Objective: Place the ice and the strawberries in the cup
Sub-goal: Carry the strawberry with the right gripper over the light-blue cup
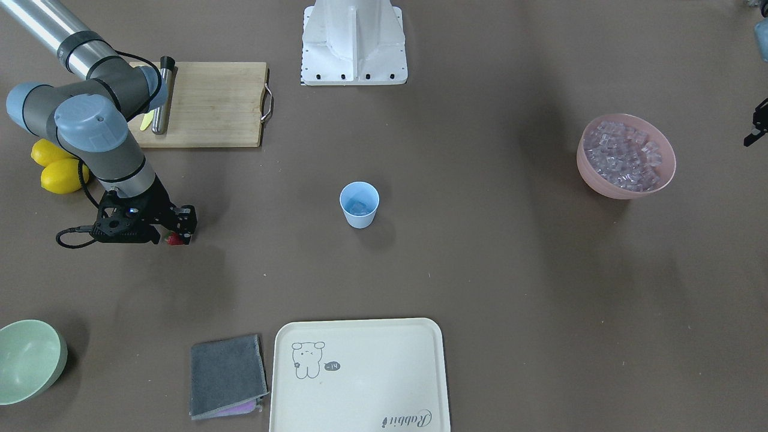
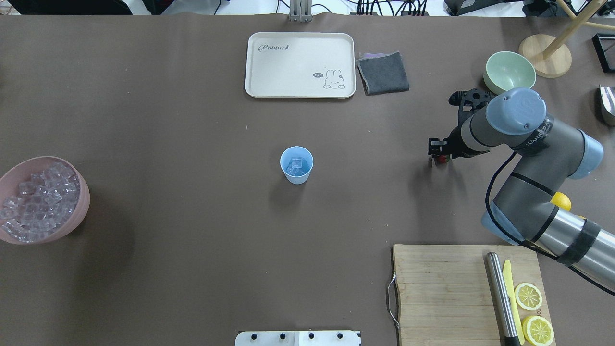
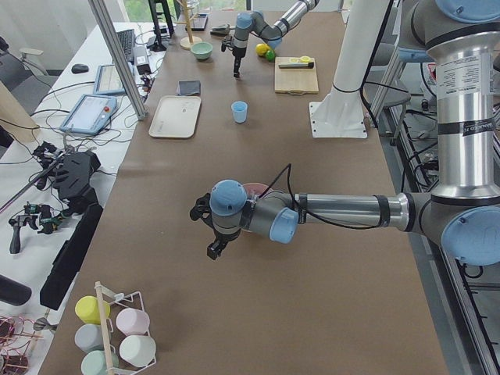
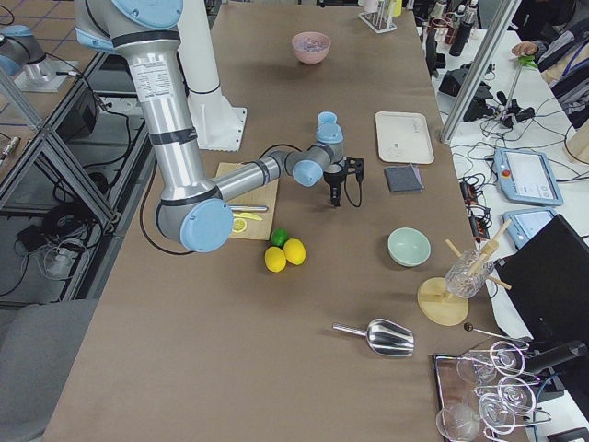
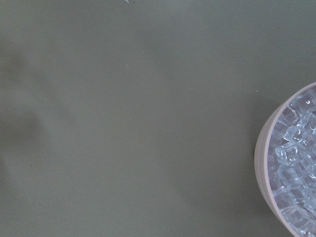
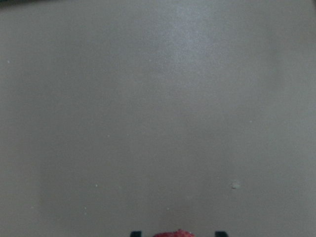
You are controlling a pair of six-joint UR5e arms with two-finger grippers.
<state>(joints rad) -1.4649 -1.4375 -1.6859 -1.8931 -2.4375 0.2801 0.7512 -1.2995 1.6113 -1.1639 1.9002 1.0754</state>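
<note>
The light-blue cup [image 2: 297,179] stands upright mid-table with a few ice cubes [image 2: 296,166] inside; it also shows in the front view [image 1: 359,217]. More ice [image 1: 624,156] fills the pink bowl [image 1: 624,191] on the robot's left. My right gripper [image 1: 178,238] is low over the table, well to the cup's right. Its fingertips [image 6: 136,233] sit on either side of the small red strawberry [image 6: 173,233], and it is closing on it. The strawberry also shows in the front view [image 1: 174,240]. My left gripper [image 3: 212,248] hangs beside the pink bowl; I cannot tell whether it is open.
A cutting board [image 2: 442,288] with a knife [image 2: 499,298] and lemon slices [image 2: 528,295] lies near the right arm's base. Two lemons [image 1: 60,177], a lime [image 4: 279,237], a pale green bowl [image 1: 24,360], a grey cloth [image 1: 228,375] and a cream tray [image 1: 360,372] are also there.
</note>
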